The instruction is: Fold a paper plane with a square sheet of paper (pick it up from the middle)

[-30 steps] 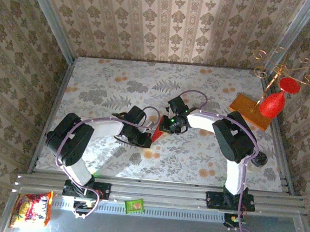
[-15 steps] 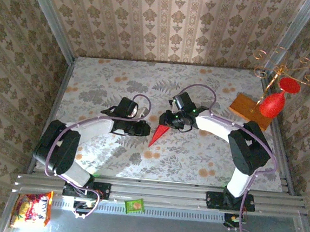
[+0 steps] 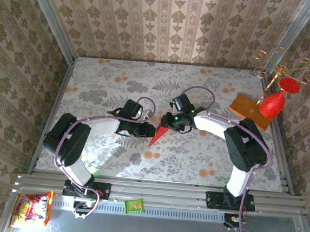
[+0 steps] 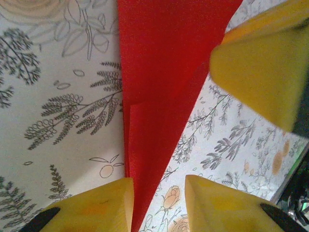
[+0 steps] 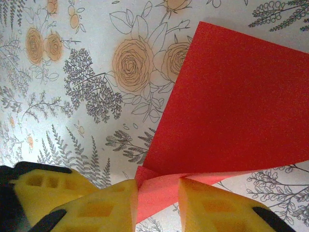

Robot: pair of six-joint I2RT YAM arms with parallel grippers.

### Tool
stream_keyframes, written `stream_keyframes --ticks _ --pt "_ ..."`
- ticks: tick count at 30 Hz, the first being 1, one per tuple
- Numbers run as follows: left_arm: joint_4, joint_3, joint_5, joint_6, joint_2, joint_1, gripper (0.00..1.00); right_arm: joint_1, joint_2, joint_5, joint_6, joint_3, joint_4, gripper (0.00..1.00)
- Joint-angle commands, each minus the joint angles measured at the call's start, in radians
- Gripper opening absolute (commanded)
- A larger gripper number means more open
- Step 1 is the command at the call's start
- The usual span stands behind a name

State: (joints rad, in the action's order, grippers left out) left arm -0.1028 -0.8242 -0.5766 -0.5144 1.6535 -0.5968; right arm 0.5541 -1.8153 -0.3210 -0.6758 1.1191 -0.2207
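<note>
The paper plane [image 3: 158,136] is v. thin, light, limp; my L+R jaws stand apart, nothing pinched. I would take it at centre crease.

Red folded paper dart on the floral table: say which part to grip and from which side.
On the bright red paper plane, probably the lifted fold at its wide end, coming straight down from above with a finger on each side. The rest lies flat on the floral-patterned table, and the narrow pointed tip offers nothing to pinch.
</note>
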Motion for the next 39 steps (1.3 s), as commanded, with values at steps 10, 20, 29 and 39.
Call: stream_keyframes --ticks 10,20,29,39 --pt "-0.021 0.022 -0.042 0.064 0.004 -0.015 0.29 -0.005 -0.044 -0.009 0.021 0.036 -0.006 0.30" --pt "-0.066 0.050 -0.032 0.092 -0.026 -0.023 0.23 -0.005 -0.066 -0.020 0.018 0.048 -0.001 0.29" --pt "-0.080 0.050 -0.036 0.102 -0.043 -0.032 0.19 -0.003 -0.081 -0.024 0.019 0.054 -0.001 0.26" --pt "-0.089 0.037 -0.021 0.113 -0.027 -0.036 0.19 -0.003 -0.097 -0.029 0.018 0.067 -0.003 0.26"
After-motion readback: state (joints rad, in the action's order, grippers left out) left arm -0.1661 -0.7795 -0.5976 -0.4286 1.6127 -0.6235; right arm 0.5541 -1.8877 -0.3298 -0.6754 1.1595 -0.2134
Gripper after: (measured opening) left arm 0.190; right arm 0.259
